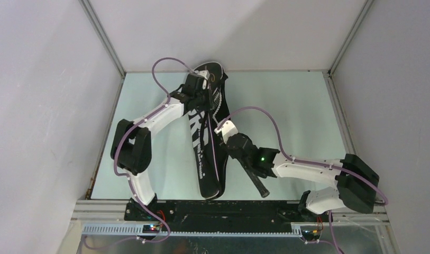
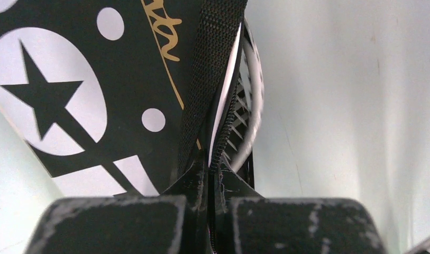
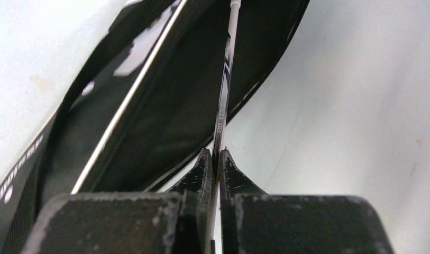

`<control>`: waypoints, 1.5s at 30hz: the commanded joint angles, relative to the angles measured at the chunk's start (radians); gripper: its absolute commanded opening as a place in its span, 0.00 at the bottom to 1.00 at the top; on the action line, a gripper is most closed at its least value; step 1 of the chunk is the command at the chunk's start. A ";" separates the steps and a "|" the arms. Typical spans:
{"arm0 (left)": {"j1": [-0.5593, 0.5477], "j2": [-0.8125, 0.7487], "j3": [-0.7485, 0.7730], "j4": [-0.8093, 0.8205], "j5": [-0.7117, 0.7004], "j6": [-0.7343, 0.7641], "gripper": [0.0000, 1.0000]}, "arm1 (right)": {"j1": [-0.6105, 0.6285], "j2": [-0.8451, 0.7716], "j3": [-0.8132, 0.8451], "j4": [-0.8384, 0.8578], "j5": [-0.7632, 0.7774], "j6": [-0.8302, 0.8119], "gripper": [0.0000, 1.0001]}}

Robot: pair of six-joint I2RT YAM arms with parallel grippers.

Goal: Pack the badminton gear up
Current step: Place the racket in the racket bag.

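Pale green bench (image 1: 297, 106) between white walls carries a long black bag (image 1: 204, 159) printed with white lettering, a star and dots, lying lengthwise at its middle. At the bag's far end the left end effector (image 2: 208, 169) pinches the zipper edge. Beside it, a silver racket (image 2: 257, 100) head shows in the opening. Right of the bag, the right end effector (image 3: 217, 161) is clamped on a thin racket shaft that runs into the bag.

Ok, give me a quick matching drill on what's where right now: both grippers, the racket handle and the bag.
1 left gripper
2 right gripper
3 racket handle
4 bag

a shut on the racket shaft
b lying on the table
c shut on the bag's zip edge
d outside the bag, pointing at the near edge

Pairs: 1-c; 2-a; 3-d; 4-b
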 commanded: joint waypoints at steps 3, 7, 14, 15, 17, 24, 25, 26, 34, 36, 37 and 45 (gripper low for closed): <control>-0.024 -0.148 -0.096 0.162 0.259 -0.069 0.00 | -0.041 0.043 0.018 0.305 -0.091 0.068 0.00; -0.038 -0.211 -0.193 0.266 0.360 -0.126 0.00 | -0.086 0.070 0.019 0.377 -0.140 0.120 0.00; -0.060 -0.331 -0.315 0.370 0.489 -0.191 0.00 | -0.138 0.127 0.019 0.493 -0.200 0.130 0.00; -0.062 -0.340 -0.328 0.403 0.523 -0.198 0.00 | -0.143 0.128 0.019 0.508 -0.210 0.127 0.00; -0.066 -0.353 -0.353 0.446 0.587 -0.224 0.00 | -0.161 0.128 0.019 0.532 -0.234 0.116 0.00; -0.103 -0.361 -0.396 0.574 0.704 -0.314 0.00 | -0.189 0.138 0.022 0.589 -0.289 0.067 0.00; -0.105 -0.362 -0.401 0.578 0.703 -0.316 0.00 | -0.193 0.144 0.023 0.593 -0.290 0.067 0.00; -0.108 -0.365 -0.404 0.582 0.702 -0.321 0.00 | -0.195 0.149 0.023 0.596 -0.299 0.068 0.00; -0.113 -0.369 -0.416 0.561 0.627 -0.304 0.00 | -0.210 0.180 0.023 0.614 -0.369 0.096 0.00; -0.112 -0.364 -0.406 0.543 0.591 -0.293 0.00 | -0.211 0.180 0.025 0.588 -0.370 0.100 0.01; -0.111 -0.359 -0.392 0.532 0.579 -0.279 0.00 | -0.214 0.177 0.026 0.576 -0.370 0.104 0.02; -0.099 -0.319 -0.342 0.511 0.544 -0.292 0.00 | -0.219 0.099 0.026 0.416 -0.383 0.088 0.35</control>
